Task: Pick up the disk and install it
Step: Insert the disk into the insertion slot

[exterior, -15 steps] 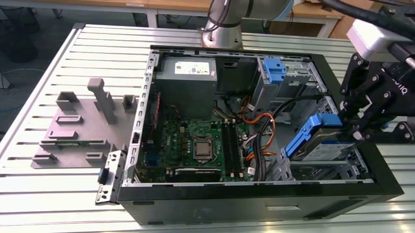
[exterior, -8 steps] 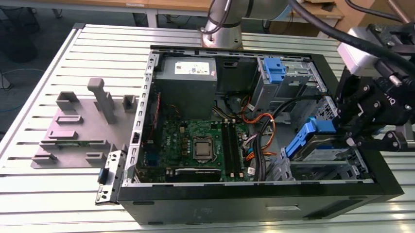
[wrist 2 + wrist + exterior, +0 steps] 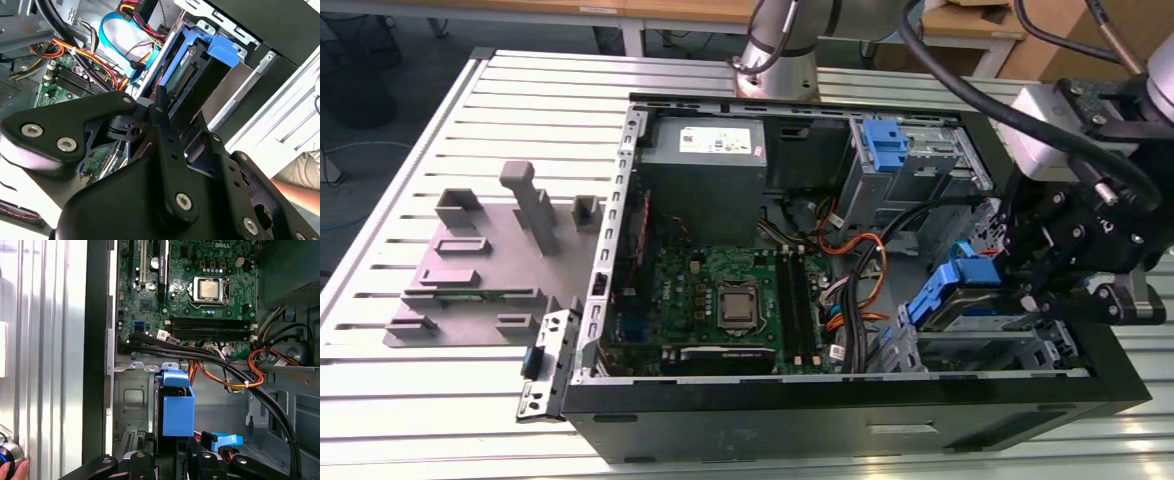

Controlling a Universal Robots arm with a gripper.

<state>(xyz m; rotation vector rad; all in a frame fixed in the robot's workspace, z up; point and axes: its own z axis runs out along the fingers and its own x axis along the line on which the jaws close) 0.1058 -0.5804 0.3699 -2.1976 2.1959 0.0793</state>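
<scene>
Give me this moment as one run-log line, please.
gripper: shut on disk | disk: inside computer case, at drive bay | install: not seated

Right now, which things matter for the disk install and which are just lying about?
Job: blue-framed disk; gripper, jaws shut on it; open computer case.
Idle: grey stand; loose metal part beside the case.

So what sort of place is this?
Probably a robotics lab or test workshop: an opened computer case sits on a slotted metal table, a robot arm's base stands on that table, and the end effector holds the disk over the case.
</scene>
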